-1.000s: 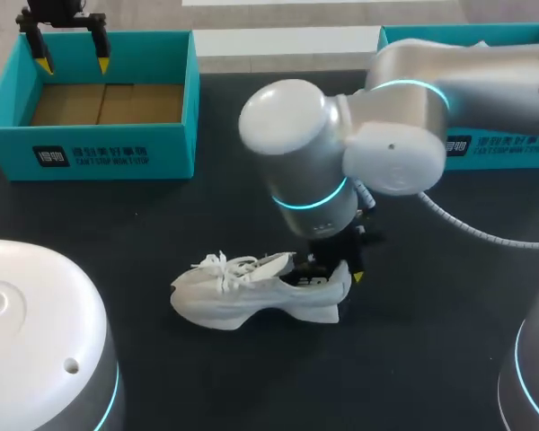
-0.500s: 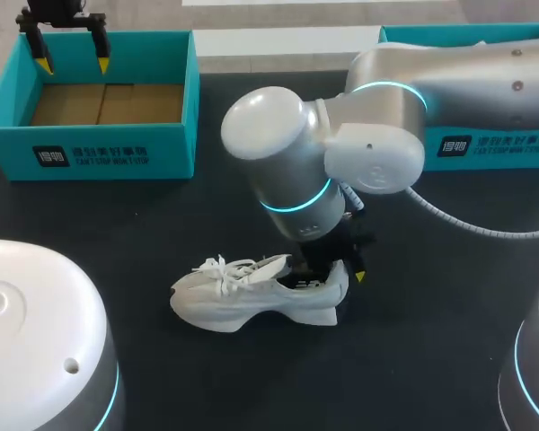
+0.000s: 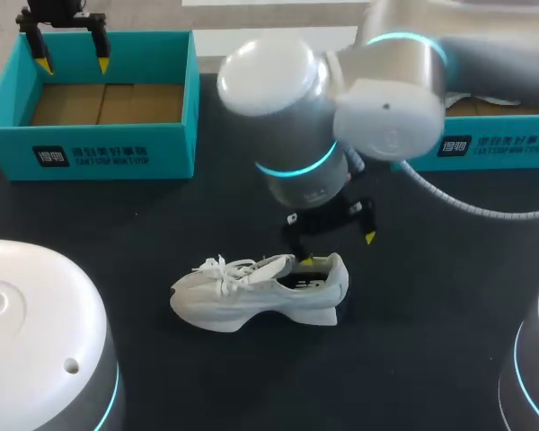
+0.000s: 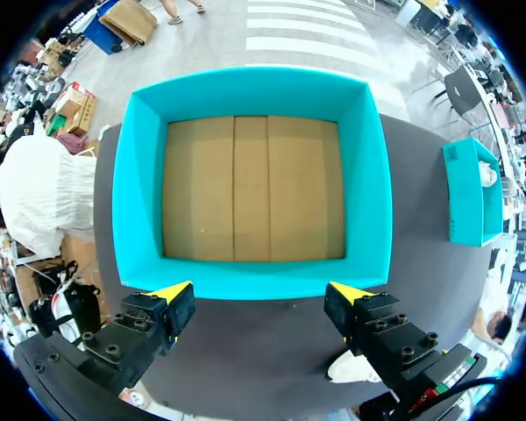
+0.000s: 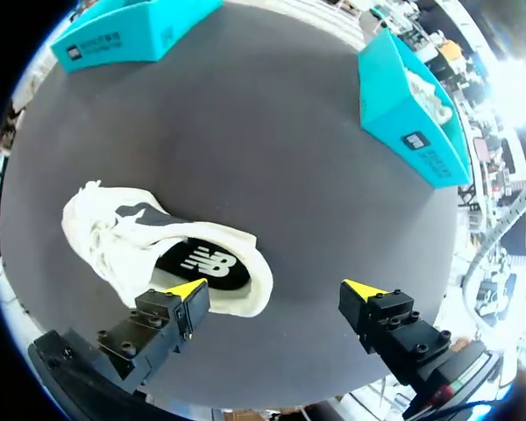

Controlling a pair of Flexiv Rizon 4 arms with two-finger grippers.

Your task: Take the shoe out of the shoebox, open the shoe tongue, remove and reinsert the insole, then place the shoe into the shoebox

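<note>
The white shoe (image 3: 260,292) sits upright on its sole near the middle of the dark bench (image 3: 431,350), toe toward my left and heel toward my right, with bare surface on every side; its dark insole shows through the opening; the right claw (image 3: 337,249) hangs spread wide just above the heel, one yellow tip over the heel collar's edge and the other out past the heel above bare bench, gripping nothing; the teal shoebox (image 3: 90,148) stands at the far left corner, well apart from the shoe, its brown floor showing; the left claw (image 3: 72,65) hovers spread over its far wall, holding nothing; a second teal box (image 3: 494,148) sits at the far right edge, partly behind the right arm
</note>
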